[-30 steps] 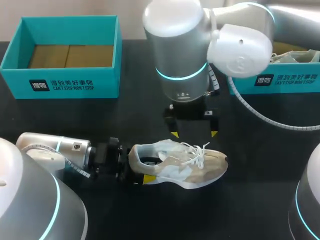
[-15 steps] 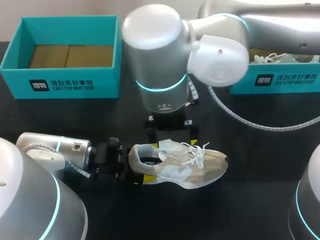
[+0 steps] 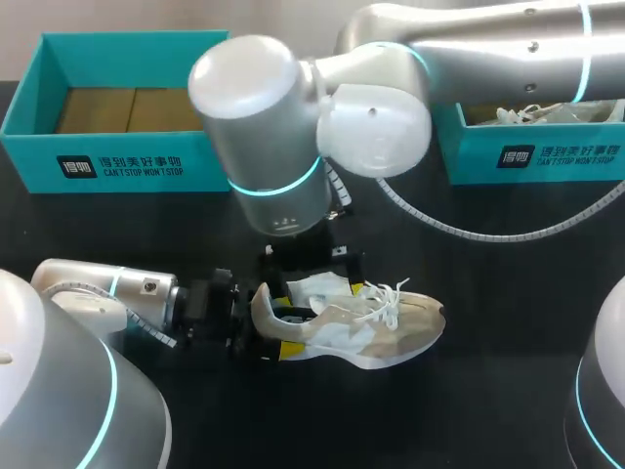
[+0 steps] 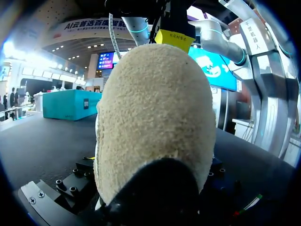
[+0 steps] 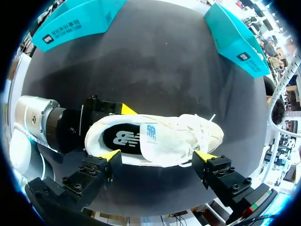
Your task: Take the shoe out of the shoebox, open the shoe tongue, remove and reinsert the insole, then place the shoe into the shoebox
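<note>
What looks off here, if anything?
Nothing damaged or spilled. The shoe sits upright on the table, heel clamped in the left gripper. Its tongue is lifted and the laces lie loose. The right gripper is open above it.

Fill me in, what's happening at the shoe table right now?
The shoe is out of its box and sits on the table. The left gripper is shut on its heel. The right gripper hovers just above the shoe's opening, fingers open, gripping nothing. The dark insole lies inside the shoe, so it has not been pulled out yet. An empty teal shoebox stands at the back left.
</note>
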Action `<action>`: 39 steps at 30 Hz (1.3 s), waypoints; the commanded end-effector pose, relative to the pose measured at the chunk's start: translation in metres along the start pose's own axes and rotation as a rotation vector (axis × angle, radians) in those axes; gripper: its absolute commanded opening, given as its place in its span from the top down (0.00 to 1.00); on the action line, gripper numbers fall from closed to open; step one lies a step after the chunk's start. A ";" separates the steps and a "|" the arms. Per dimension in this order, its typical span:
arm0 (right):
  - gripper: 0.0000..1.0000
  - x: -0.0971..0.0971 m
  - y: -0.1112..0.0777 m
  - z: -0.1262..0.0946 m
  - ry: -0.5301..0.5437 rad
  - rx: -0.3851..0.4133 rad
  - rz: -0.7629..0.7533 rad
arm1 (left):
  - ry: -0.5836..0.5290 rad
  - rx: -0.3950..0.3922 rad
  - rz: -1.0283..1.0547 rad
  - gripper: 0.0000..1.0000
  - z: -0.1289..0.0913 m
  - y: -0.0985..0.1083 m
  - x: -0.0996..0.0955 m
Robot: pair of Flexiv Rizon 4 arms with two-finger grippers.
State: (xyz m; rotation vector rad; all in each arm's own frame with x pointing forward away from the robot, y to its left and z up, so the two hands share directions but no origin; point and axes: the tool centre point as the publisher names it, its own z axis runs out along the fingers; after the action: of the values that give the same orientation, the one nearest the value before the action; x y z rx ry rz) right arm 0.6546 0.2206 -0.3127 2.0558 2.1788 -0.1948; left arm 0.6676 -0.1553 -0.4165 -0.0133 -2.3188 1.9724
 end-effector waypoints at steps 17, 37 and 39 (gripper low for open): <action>0.00 0.004 0.004 0.029 -0.617 -0.015 0.334 | -0.004 0.000 0.001 1.00 -0.001 0.002 0.000; 0.00 -0.020 0.012 0.050 -0.588 0.003 0.446 | -0.004 0.000 0.001 1.00 -0.001 0.002 0.000; 0.00 -0.026 0.014 0.051 -0.586 0.003 0.471 | -0.004 0.000 0.001 1.00 -0.001 0.002 0.000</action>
State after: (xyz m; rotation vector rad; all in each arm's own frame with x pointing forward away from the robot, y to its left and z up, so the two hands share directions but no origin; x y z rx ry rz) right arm 0.6706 0.1865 -0.3494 1.7812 1.9374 -0.7691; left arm 0.6680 -0.1546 -0.4168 -0.0110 -2.3195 1.9721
